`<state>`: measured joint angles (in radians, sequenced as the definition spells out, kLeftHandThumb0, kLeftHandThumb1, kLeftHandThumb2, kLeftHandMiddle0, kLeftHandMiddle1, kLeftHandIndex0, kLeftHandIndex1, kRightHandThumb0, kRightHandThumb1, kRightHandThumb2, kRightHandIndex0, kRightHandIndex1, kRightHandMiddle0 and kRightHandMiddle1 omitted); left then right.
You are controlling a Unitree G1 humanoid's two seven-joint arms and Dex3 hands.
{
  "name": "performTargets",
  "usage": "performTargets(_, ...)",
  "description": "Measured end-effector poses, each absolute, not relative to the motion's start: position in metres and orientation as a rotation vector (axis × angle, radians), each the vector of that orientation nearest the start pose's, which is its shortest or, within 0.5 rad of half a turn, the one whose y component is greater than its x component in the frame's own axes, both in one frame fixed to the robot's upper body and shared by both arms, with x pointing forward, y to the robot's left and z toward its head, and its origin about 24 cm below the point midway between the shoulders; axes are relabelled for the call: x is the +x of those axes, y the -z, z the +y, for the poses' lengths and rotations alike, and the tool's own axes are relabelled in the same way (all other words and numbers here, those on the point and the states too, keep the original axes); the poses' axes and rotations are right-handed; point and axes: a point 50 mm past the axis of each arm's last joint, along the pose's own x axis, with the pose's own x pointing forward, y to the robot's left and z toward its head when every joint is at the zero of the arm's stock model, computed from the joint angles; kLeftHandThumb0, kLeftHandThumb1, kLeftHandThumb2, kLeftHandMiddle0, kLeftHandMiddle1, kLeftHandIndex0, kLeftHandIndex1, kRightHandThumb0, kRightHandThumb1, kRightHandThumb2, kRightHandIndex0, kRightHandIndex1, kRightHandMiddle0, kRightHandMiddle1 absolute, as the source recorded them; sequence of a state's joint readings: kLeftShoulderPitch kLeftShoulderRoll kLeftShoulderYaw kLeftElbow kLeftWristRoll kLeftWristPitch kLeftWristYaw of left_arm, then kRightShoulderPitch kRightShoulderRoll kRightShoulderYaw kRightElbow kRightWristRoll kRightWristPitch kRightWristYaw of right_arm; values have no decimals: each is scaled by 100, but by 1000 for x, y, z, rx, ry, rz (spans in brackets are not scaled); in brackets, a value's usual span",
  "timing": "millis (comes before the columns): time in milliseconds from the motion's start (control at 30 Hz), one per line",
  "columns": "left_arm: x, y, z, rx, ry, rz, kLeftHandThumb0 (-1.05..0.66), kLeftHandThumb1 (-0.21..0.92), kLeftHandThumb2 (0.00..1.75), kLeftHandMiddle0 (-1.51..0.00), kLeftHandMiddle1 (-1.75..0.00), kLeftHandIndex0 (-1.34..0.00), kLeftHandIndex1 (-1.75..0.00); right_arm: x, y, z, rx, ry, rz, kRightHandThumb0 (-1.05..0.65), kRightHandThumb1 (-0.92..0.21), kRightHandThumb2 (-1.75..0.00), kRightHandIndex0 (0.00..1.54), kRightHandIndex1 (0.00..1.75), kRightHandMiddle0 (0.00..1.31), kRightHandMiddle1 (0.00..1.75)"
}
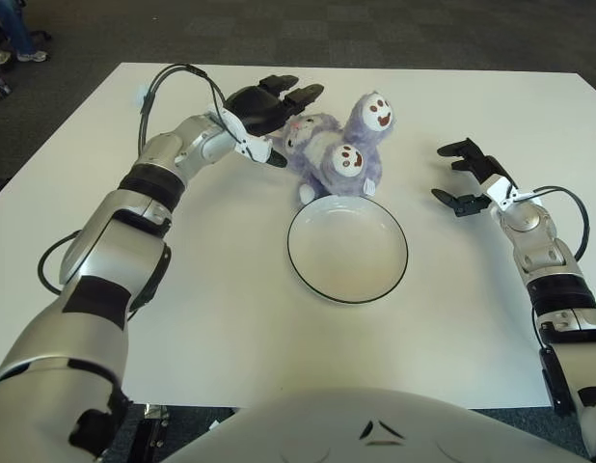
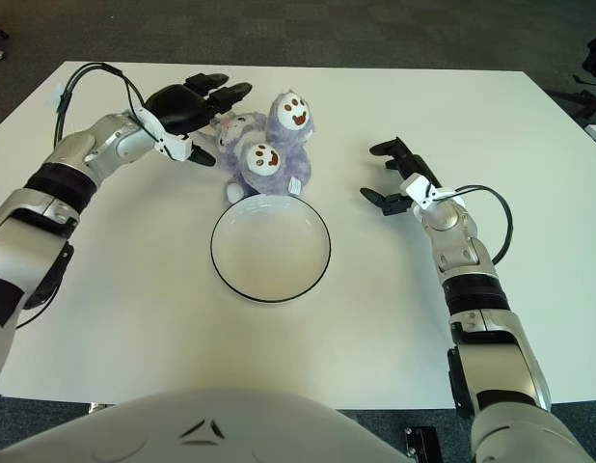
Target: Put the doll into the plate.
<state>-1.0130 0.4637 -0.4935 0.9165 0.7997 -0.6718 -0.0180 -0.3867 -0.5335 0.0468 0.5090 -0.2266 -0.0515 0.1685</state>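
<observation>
left hand (image 1: pixel 269 106) over doll (image 1: pixel 337 149) top edge

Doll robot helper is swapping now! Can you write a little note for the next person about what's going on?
Left hand: fingers spread, reaching over the far-left side of the doll, not gripping it yet.
Right hand: open, idle, right of the plate.
The purple doll lies on the table just beyond the plate's far rim. The plate is empty.
Done: only the reach.
Left: grasp the doll, lift it, set it in the plate.
</observation>
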Motion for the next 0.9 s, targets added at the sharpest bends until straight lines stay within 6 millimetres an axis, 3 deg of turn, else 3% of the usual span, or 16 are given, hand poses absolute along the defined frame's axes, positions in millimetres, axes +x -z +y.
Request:
performTargets(533, 383, -145, 96, 1561, 795, -540, -88, 71, 53, -11, -22, 0, 0, 319, -68, -253, -806, -126, 147, -46, -41, -100, 0, 78, 0, 90)
performTargets(900, 385, -132, 90, 1652, 780, -554, -87, 76, 45, -1, -48, 0, 0, 318, -70, -252, -802, -118, 153, -42, -40, -102, 2, 78, 0, 90)
